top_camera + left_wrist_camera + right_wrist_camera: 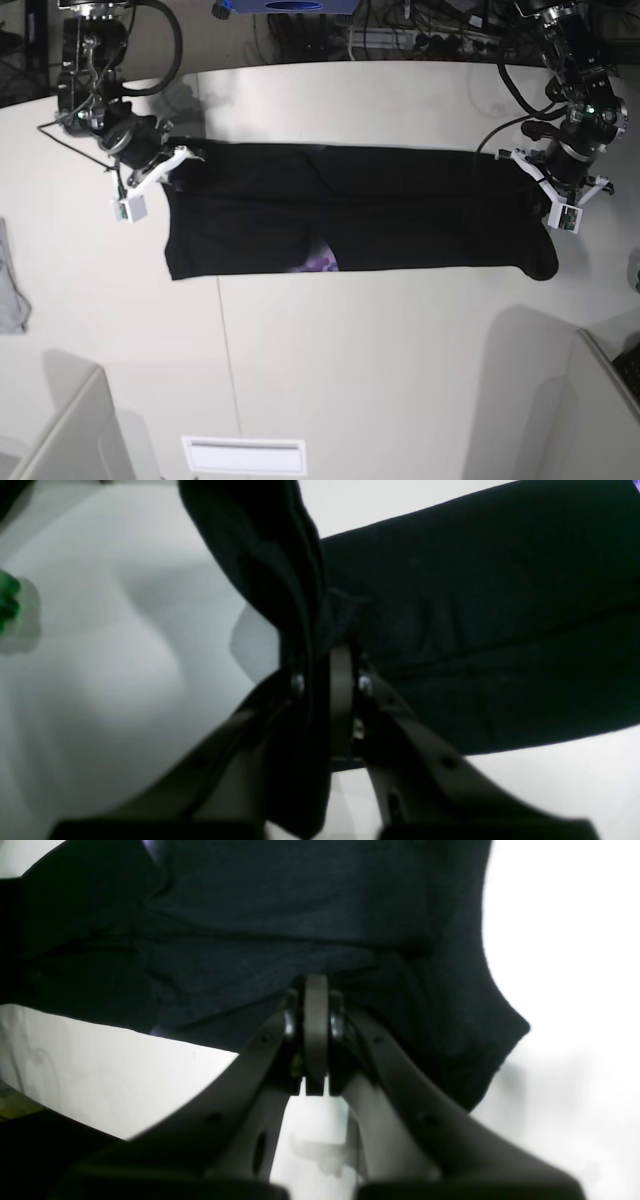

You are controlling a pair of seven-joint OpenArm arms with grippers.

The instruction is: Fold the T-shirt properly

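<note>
The black T-shirt [400, 215] is stretched in a long folded band across the white table [350, 360], with a bit of purple print [322, 262] at its lower edge. My left gripper [540, 190] is shut on its right end, which droops below it. In the left wrist view the left gripper [330, 647] pinches bunched black cloth [475, 630]. My right gripper [165, 165] is shut on the shirt's left top corner. In the right wrist view the right gripper [316, 985] clamps the dark cloth [280, 915]. The neck label is hidden.
A small grey cloth [10, 290] lies at the table's left edge. A green object [7, 605] sits off the shirt's right end. Grey bins stand at the front left [60, 430] and front right [600, 400]. Cables [420, 25] run along the back.
</note>
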